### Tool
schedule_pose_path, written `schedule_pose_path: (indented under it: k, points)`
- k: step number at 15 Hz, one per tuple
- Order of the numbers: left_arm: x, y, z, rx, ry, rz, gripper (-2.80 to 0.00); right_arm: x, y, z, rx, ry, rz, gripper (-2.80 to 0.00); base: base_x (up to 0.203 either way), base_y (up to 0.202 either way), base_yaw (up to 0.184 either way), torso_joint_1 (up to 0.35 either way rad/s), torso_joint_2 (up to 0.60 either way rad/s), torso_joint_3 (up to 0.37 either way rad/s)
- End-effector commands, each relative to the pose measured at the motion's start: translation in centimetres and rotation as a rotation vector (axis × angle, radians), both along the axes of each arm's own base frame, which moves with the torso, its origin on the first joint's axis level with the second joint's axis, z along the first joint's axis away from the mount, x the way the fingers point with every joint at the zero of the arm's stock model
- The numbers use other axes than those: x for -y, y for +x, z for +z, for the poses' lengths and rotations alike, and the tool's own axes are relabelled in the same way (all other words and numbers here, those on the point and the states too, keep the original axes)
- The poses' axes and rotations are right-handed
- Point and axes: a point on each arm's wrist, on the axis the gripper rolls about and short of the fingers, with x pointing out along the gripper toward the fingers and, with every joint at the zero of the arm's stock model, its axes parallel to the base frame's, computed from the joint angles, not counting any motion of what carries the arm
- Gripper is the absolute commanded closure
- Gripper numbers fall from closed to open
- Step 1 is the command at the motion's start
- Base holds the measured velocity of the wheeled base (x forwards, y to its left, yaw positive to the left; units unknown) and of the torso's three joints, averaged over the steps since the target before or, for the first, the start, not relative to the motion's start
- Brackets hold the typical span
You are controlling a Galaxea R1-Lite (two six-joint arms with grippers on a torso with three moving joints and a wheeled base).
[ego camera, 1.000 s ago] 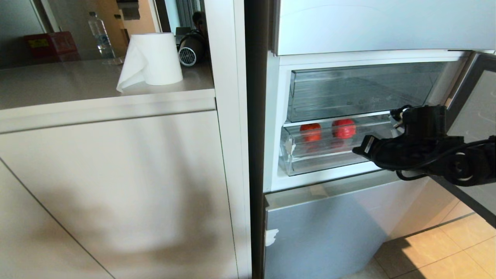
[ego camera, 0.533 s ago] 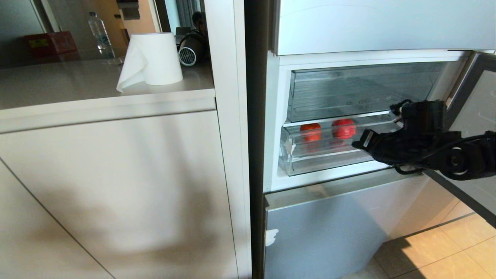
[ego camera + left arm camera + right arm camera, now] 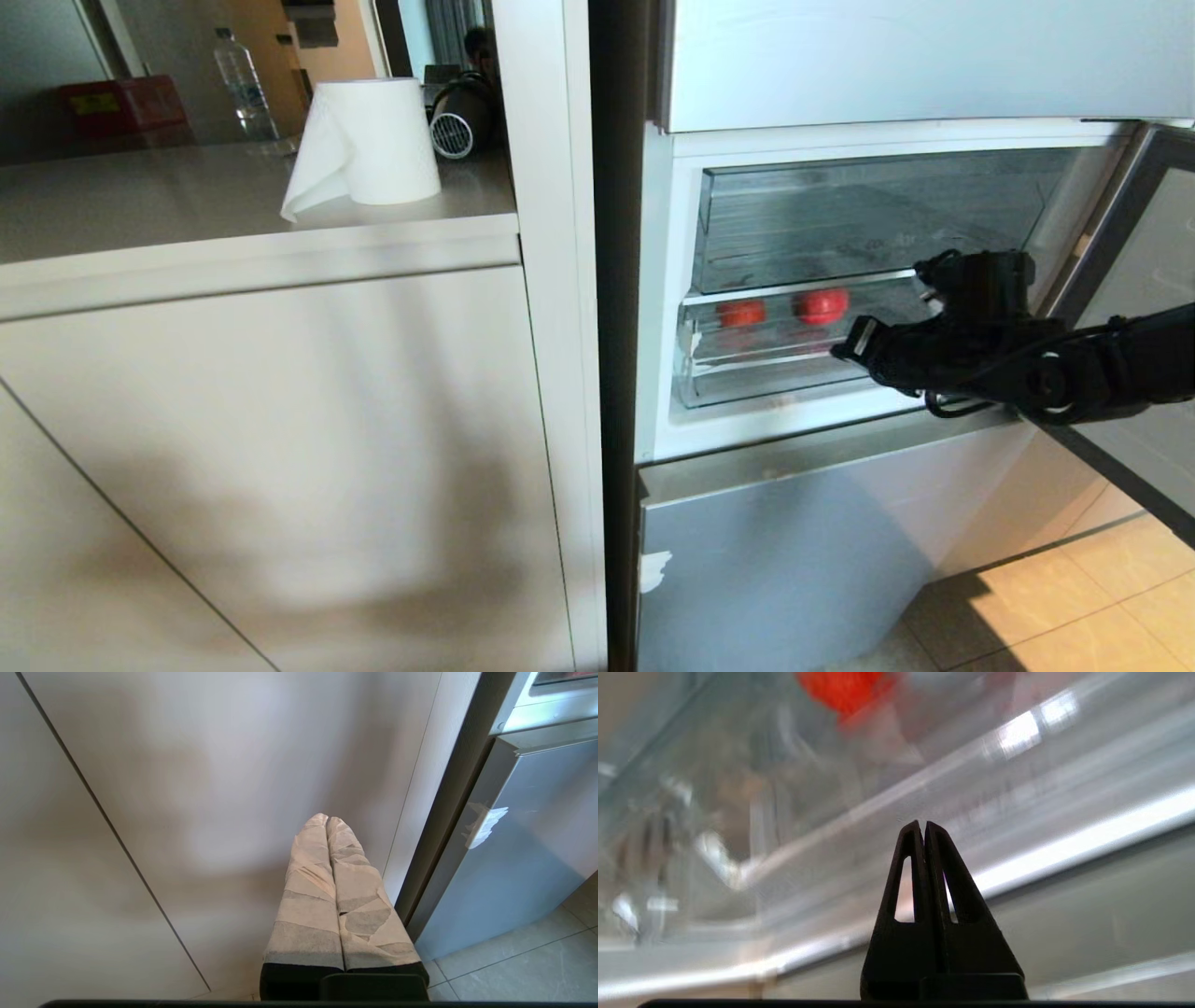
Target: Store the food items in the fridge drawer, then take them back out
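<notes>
Head view: an open fridge (image 3: 840, 280) on the right, with two clear bins stacked inside; upper bin (image 3: 868, 219) with nothing seen in it, lower fridge drawer (image 3: 747, 369) holding both food items side by side near its back, orange-red fruit (image 3: 742, 313) to the left, red apple (image 3: 822, 304) to the right. Right pincer (image 3: 843, 348) reaching in from the right edge, black and cable-draped, its tip at about the middle of the drawer front, below and just right of the apple; contact with the plastic impossible to judge here. Below the drawer, a pale-blue panel (image 3: 794, 560) with a white chip at its left edge. To the left, a beige cabinet (image 3: 280, 448) under a counter (image 3: 140, 205) carrying a paper towel roll (image 3: 373, 140), a water bottle (image 3: 238, 84) and a red box (image 3: 121, 103). Tiled floor (image 3: 1074, 616) at lower right. Left wrist view: left pincer (image 3: 327, 820) with taped fingers pressed together, gripping nothing, hanging low before the cabinet door, close to the fridge's dark edge and the pale-blue panel. Right wrist view: black fingers pressed together with nothing between them, tip right up against the blurred clear wall of the drawer; a red-orange blur, one of the food items (image 3: 840, 688), visible through the plastic beyond the tip.
</notes>
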Motion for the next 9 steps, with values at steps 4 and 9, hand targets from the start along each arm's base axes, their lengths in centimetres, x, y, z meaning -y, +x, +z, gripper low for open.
schedule_pose_path:
  k: [4, 9]
  points:
    - [0.0, 0.0, 0.0, 0.001, 0.0, 0.0, 0.0, 1.2, -11.6, 4.3, 0.069, -0.005, 0.007, 0.0, 0.0, 0.0, 0.0, 0.0, 0.0, 0.0]
    - [0.0, 0.0, 0.0, -0.001, 0.0, 0.0, 0.0, 2.9, -27.0, 4.1, 0.265, -0.166, 0.042, 0.0, 0.0, 0.0, 0.0, 0.0, 0.0, 0.0]
